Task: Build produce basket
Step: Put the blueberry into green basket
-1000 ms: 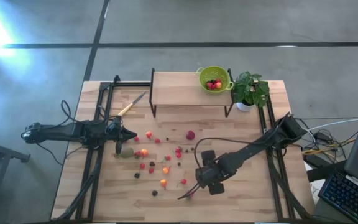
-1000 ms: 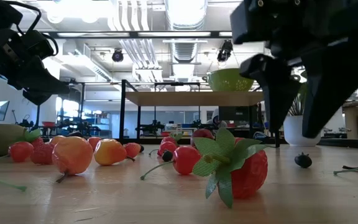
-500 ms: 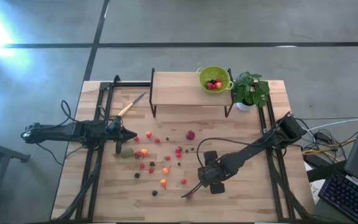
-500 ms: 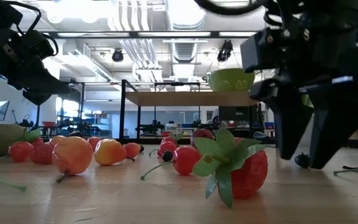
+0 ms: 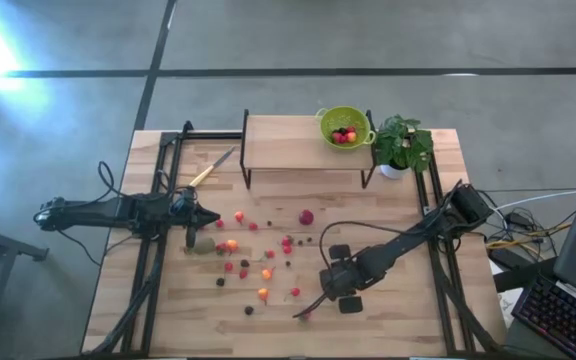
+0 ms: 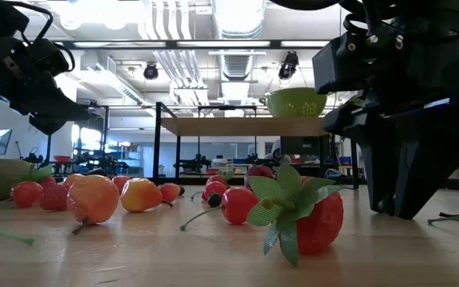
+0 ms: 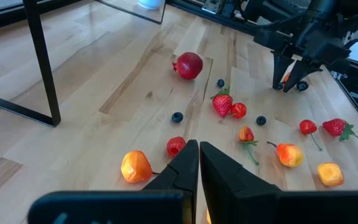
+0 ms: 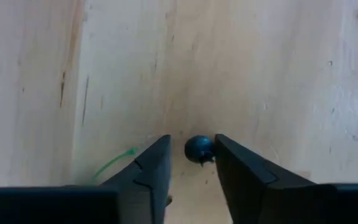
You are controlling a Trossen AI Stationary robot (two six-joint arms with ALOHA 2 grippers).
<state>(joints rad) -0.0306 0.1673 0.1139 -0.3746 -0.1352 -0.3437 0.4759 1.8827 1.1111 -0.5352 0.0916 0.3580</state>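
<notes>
While the left gripper [image 5: 190, 240] waits with its fingers pressed together just above the brownish-green kiwi-like fruit [image 5: 204, 246] at the left end of the scattered produce, the right gripper [image 8: 191, 163] stands tip-down on the wooden table [image 5: 388, 320] near its front edge. Its two dark fingers [image 8: 151, 168] stand a little apart around a small dark blue berry [image 8: 198, 149], one pad at the berry's side and a gap at the other. The lime-green produce basket [image 5: 345, 127] sits well apart on the raised shelf [image 5: 278, 140] at the back, beside the potted plant [image 5: 400, 145], with a few red and dark fruits inside.
</notes>
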